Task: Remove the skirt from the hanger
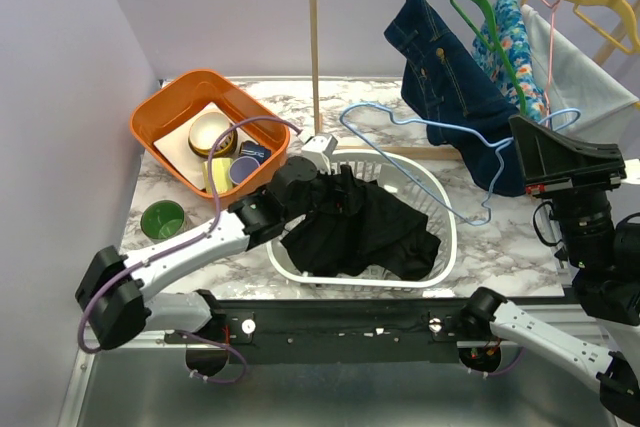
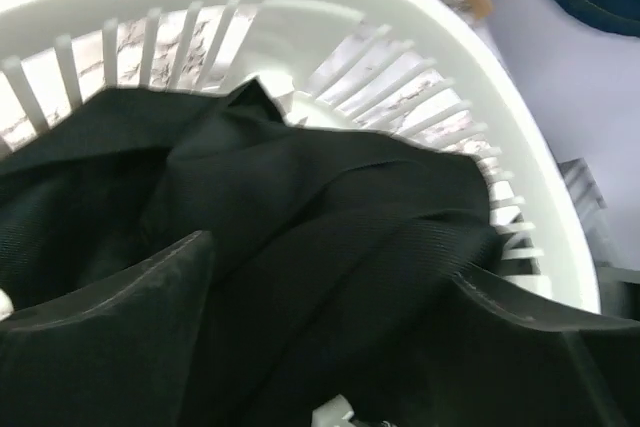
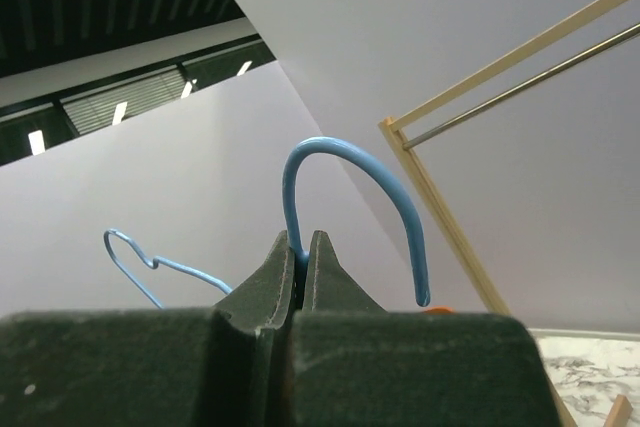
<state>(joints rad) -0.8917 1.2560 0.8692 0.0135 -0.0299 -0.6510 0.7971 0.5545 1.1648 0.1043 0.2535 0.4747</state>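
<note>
Wrist upturned, right pincer (image 3: 302, 244) clamps blue hanger (image 3: 288, 202) at hook.

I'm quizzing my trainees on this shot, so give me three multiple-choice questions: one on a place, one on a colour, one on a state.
1. Where is the black skirt? A on the rack; B in the white basket; C in the orange bin.
2. What colour hanger does the right gripper hold? A green; B blue; C yellow.
3. That hanger is: A bare; B carrying jeans; C carrying the skirt.
Answers: B, skirt heaped in basket; B, blue wire between its jaws; A, nothing hangs on it.
</note>
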